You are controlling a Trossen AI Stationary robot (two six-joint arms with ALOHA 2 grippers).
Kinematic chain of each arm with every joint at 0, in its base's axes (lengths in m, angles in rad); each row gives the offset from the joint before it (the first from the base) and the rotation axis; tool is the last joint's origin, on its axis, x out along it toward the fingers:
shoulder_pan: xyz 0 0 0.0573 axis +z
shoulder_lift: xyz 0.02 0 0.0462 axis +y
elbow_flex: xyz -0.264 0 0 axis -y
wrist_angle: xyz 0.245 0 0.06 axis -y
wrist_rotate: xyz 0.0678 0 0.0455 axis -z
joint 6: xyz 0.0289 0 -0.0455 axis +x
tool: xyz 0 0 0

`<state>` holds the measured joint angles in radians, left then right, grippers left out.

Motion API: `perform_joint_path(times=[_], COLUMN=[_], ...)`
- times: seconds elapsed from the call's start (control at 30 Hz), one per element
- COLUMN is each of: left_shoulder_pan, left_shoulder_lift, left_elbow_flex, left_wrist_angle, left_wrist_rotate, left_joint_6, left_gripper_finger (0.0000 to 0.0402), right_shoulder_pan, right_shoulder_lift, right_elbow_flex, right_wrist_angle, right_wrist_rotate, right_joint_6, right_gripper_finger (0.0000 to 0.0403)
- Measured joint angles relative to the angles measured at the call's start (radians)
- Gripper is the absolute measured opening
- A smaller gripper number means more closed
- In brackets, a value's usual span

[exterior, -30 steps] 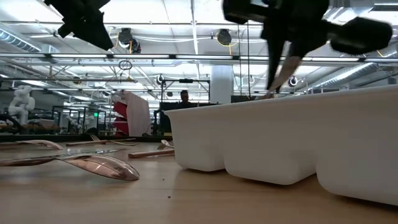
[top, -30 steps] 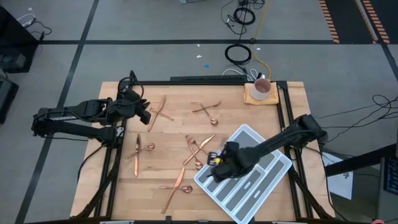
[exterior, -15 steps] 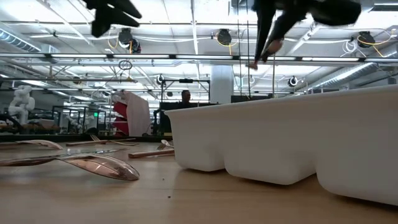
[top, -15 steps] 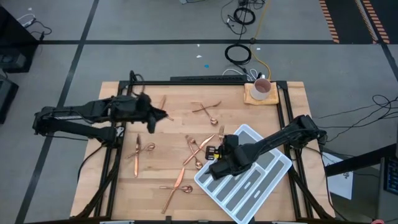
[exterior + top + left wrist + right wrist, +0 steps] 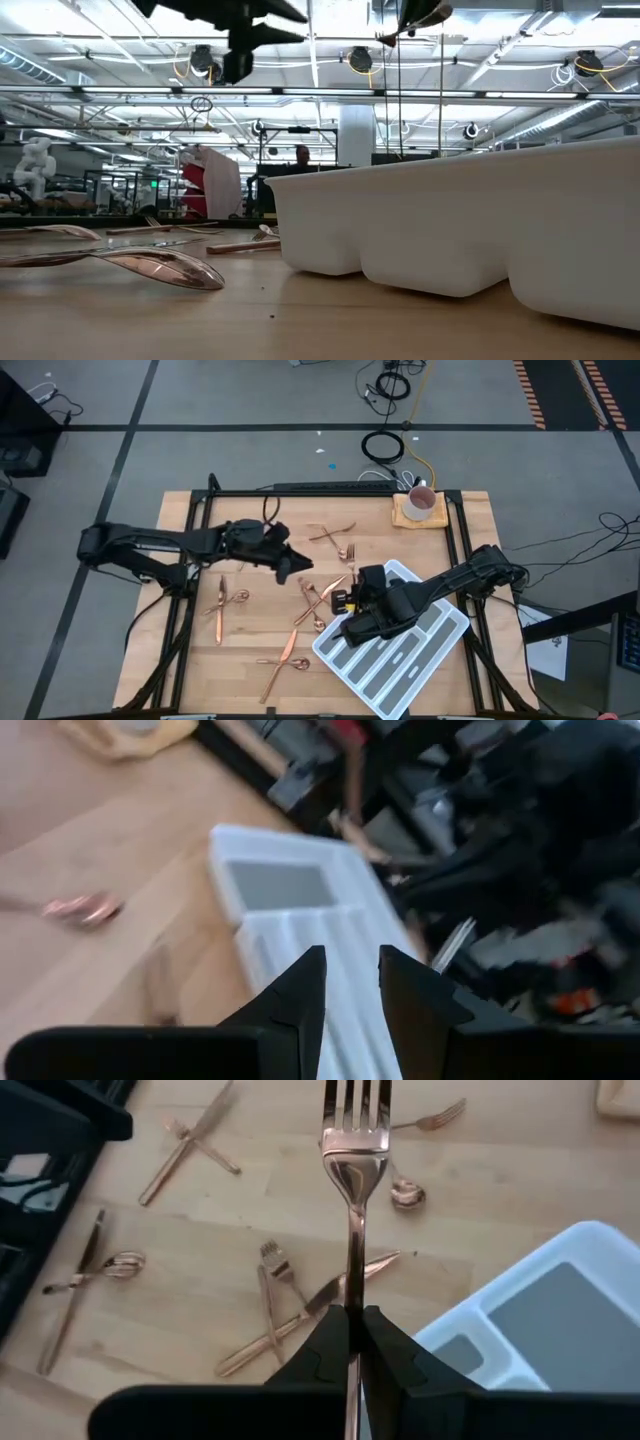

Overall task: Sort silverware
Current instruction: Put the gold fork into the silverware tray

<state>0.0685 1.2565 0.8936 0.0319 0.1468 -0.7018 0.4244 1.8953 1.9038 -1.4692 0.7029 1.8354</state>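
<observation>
My right gripper (image 5: 352,592), clamped on a fork (image 5: 354,1140), hangs at the white tray (image 5: 420,650) edge; my left gripper (image 5: 297,568) crowds in close beside it over crossed silverware (image 5: 318,600). Bare wood (image 5: 400,550) lies open between tray and mug (image 5: 420,501)

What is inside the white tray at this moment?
The white tray shows empty grey-bottomed compartments; no silverware is visible inside. The right gripper, holding a fork, and its arm cover the upper part.

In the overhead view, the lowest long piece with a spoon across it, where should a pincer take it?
Take the long piece by its long bare end, clear of the spoon. Come straight down, pincer closing across its width: it lies flat and slim.
</observation>
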Motion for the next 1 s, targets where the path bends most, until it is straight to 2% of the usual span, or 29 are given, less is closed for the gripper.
perform_joint_path(times=[0.2, 0.33, 0.6, 0.77, 1.0], left_shoulder_pan=[0.001, 0.009, 0.043, 0.056, 0.056], left_shoulder_lift=[0.045, 0.051, 0.051, 0.051, 0.051], left_elbow_flex=[0.000, 0.000, 0.000, 0.000, -0.001], left_wrist_angle=[0.229, 0.274, 0.270, 0.227, 0.127], left_wrist_rotate=[0.028, 0.029, 0.039, 0.099, 0.059], left_joint_6=[-0.051, -0.038, 0.095, 0.132, 0.163], left_gripper_finger=[0.0102, 0.0102, 0.0102, 0.0102, 0.0102], right_shoulder_pan=[-0.013, -0.023, -0.044, -0.052, -0.063], right_shoulder_lift=[0.010, 0.010, 0.010, 0.011, 0.011], right_elbow_flex=[-0.001, -0.001, -0.001, -0.001, -0.001], right_wrist_angle=[-0.015, -0.003, 0.098, 0.176, 0.185], right_wrist_rotate=[0.036, 0.032, 0.030, 0.032, 0.033], right_joint_6=[-0.021, -0.077, -0.246, -0.364, -0.408], right_gripper_finger=[0.0000, 0.0000, 0.0000, 0.0000, 0.0000])
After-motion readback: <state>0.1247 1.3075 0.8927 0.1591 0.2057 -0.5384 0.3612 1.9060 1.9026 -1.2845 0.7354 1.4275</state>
